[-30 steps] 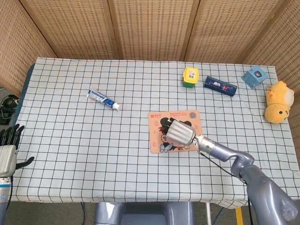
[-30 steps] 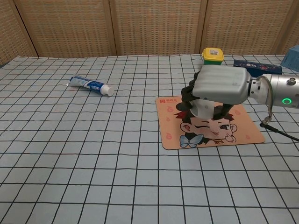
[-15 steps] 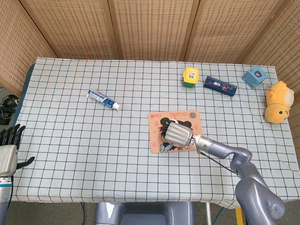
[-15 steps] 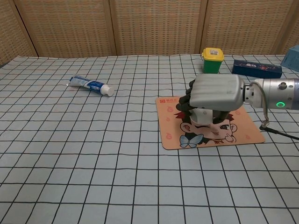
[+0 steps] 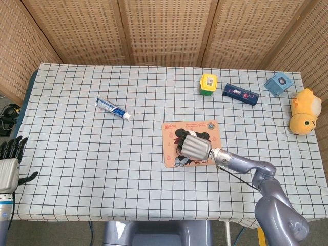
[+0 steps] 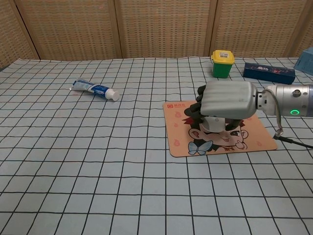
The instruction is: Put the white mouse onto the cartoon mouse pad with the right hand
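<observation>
The cartoon mouse pad [image 5: 202, 128] [image 6: 254, 134] lies right of the table's middle. Over its centre my right hand [image 5: 196, 146] [image 6: 226, 99] is low, fingers curled down around the white mouse [image 6: 214, 123], of which only a small white part shows under the palm in the chest view. The mouse is at or just above the pad's surface; I cannot tell whether it touches. In the head view the hand hides the mouse. My left hand [image 5: 8, 166] hangs off the table's left edge, fingers spread, holding nothing.
A toothpaste tube [image 5: 113, 108] [image 6: 94, 89] lies at the left middle. At the back right stand a yellow-green container [image 5: 208, 84] [image 6: 222, 62], a dark blue box [image 5: 240, 94] [image 6: 269, 72] and a light blue box [image 5: 278, 83]. A yellow plush toy [image 5: 304, 111] sits at the right edge.
My right hand has sunk lower onto the pad with the mouse and shifted slightly toward the pad's centre. The left hand has not moved.
</observation>
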